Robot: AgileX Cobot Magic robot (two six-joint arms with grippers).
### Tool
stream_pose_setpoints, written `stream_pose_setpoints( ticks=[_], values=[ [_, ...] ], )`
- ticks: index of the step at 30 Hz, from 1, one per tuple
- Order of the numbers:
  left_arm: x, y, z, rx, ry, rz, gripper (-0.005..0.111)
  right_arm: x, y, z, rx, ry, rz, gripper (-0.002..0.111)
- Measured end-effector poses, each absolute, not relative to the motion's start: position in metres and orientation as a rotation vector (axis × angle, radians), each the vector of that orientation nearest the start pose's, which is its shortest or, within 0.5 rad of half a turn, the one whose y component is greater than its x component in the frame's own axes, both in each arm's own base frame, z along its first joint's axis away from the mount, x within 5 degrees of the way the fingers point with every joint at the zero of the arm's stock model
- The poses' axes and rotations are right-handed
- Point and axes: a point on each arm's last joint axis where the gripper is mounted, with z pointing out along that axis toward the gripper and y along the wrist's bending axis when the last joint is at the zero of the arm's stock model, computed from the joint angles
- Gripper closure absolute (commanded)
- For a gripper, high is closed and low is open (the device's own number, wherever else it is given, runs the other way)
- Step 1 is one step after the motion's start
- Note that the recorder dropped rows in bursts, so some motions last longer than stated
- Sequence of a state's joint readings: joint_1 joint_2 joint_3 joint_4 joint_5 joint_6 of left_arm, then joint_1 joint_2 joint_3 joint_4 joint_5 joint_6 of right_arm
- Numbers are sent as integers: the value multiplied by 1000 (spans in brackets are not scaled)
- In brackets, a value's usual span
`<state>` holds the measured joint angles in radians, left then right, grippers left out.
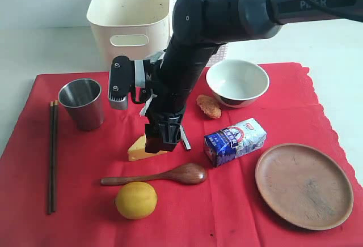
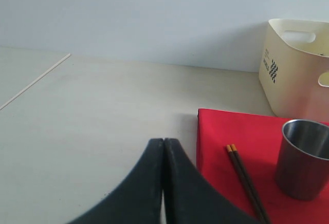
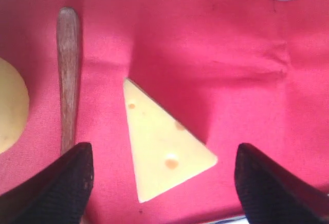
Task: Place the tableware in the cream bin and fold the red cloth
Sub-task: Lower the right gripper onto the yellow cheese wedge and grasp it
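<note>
The red cloth [image 1: 85, 162] lies spread flat on the table. On it are a steel cup [image 1: 83, 103], dark chopsticks [image 1: 53, 156], a wooden spoon [image 1: 164, 175], a pale bowl [image 1: 237, 81] and a round wooden plate [image 1: 303, 184]. The cream bin [image 1: 130, 15] stands behind the cloth. My right gripper [image 3: 163, 152] is open and points down over a cheese wedge [image 3: 162, 149], one finger on each side and nothing gripped. My left gripper [image 2: 163, 141] is shut and empty over bare table, beside the cloth's corner [image 2: 205, 118], with the chopsticks [image 2: 247, 180] and cup [image 2: 304, 157] nearby.
A lemon [image 1: 136, 200] sits in front of the spoon. A blue milk carton [image 1: 235, 140] lies between the bowl and the plate, and a browned sausage piece at the bowl's front left. A thin silver strip [image 1: 185, 140] pokes out beside the right gripper. The right arm [image 1: 227, 15] reaches across the middle.
</note>
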<state>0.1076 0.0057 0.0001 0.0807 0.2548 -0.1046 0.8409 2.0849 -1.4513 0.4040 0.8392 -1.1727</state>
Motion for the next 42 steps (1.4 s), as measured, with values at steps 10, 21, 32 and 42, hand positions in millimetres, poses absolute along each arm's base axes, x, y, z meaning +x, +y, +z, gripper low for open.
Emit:
stream_pose_setpoints(
  ticks=[10, 21, 32, 42],
  values=[
    [55, 8, 190, -132, 1739, 77, 106, 264, 333, 136, -2205, 1826, 391, 36],
    [55, 8, 190, -132, 1739, 77, 106, 266, 334, 117, -2217, 1852, 389, 46],
    [55, 8, 190, -132, 1739, 77, 106, 269, 336, 115, -2188, 1846, 374, 84],
    [55, 8, 190, -132, 1739, 77, 106, 269, 336, 116, -2179, 1850, 378, 87]
  ],
)
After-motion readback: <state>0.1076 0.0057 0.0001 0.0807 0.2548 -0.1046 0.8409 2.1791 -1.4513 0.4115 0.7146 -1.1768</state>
